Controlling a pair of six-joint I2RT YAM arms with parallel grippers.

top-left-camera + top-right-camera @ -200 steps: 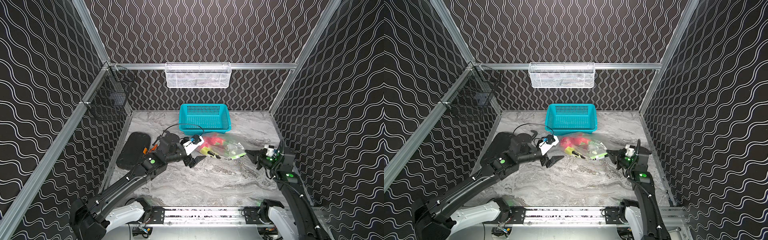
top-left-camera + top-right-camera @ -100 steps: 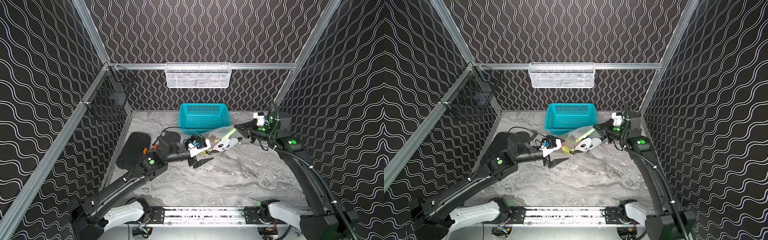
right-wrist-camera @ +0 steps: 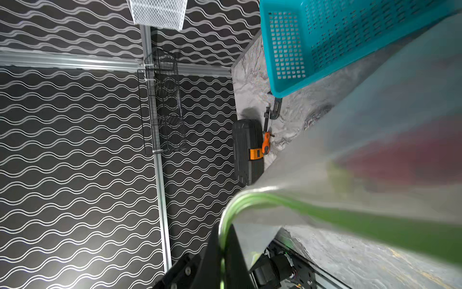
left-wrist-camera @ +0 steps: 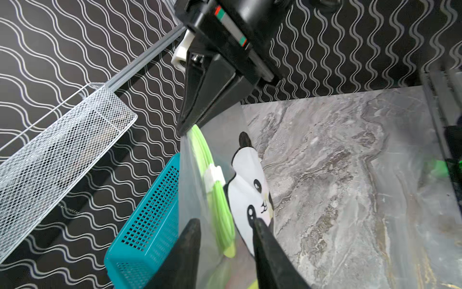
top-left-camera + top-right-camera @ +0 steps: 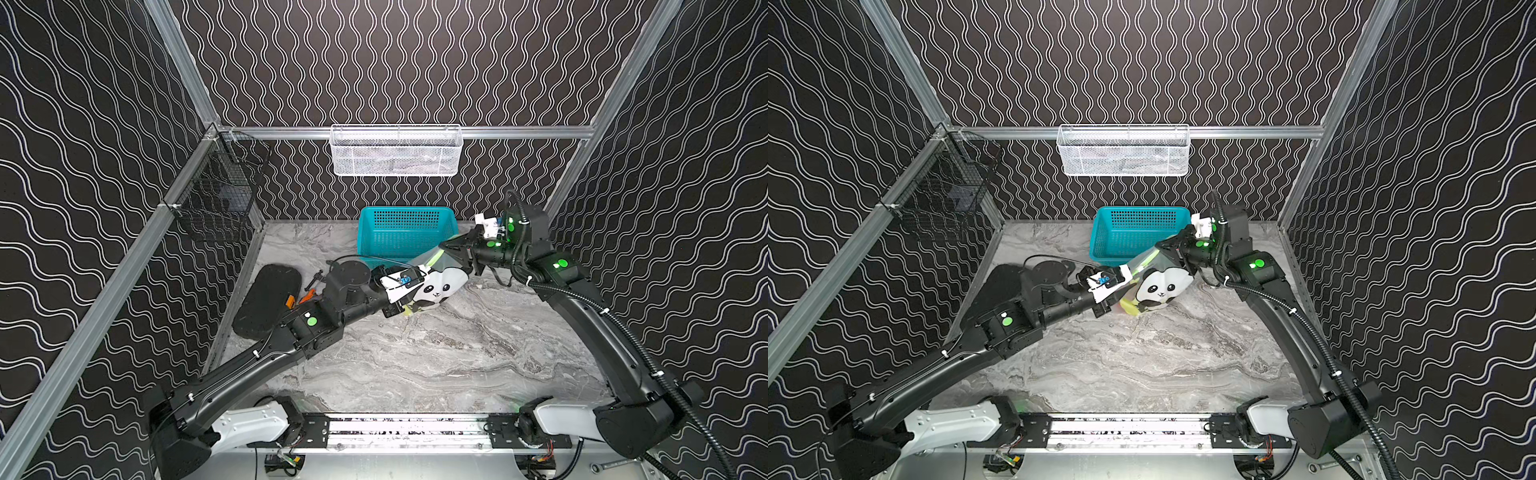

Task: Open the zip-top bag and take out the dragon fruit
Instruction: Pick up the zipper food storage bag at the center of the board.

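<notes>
We hold the bag (image 5: 436, 286) up by one corner at the basket's (image 5: 407, 237) 5 o'clock, right fingers (image 4: 207, 100) clamped on its strip (image 4: 221, 207), left fingers (image 4: 187, 250) part-open astride it; the film looks soft, slippery and weighted by fruit (image 3: 400, 155), so we'd grip the stiffer strip.

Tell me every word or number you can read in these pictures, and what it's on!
None: no words, numbers or brands can be read in any view.
The zip-top bag bears only a panda face drawing, no letters.
The teal basket and the black case show no readable label.
</notes>
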